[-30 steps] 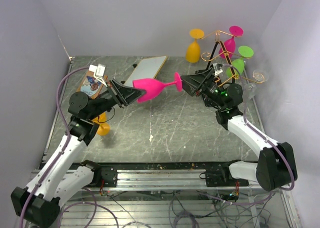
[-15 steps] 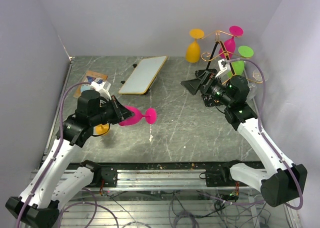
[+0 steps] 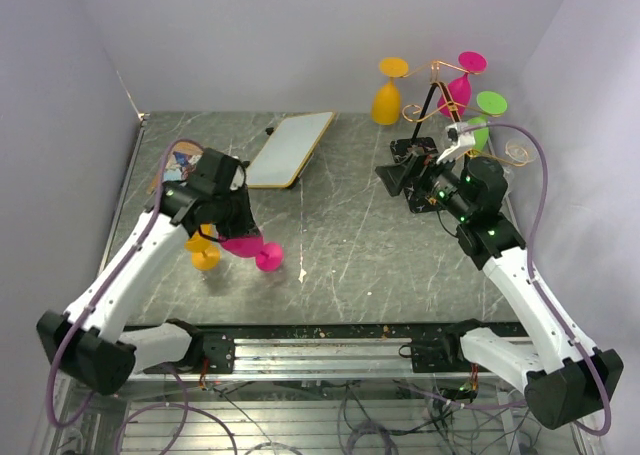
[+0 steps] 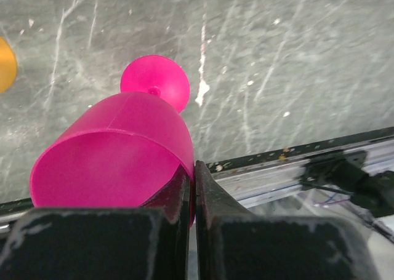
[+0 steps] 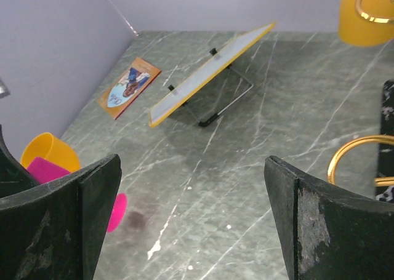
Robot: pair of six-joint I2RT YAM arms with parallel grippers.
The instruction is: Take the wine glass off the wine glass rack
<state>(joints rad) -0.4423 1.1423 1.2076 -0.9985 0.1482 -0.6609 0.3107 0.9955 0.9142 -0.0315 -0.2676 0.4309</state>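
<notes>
My left gripper is shut on the rim of a pink wine glass and holds it tilted low over the table's left, its foot toward the table. In the left wrist view the jaws pinch the bowl wall of the pink glass. My right gripper is open and empty in front of the wine glass rack, a gold wire stand on a black base at the back right. In the right wrist view the right gripper is wide apart over bare table.
The rack carries a pink glass, a green glass, an orange glass and a clear one. Another orange glass stands by my left gripper. A tilted white board and a booklet lie at the back left.
My left arm has carried the pink glass from mid-air at the centre down to the left, tipping its foot down. My right gripper has drawn back from the foot toward the rack.
</notes>
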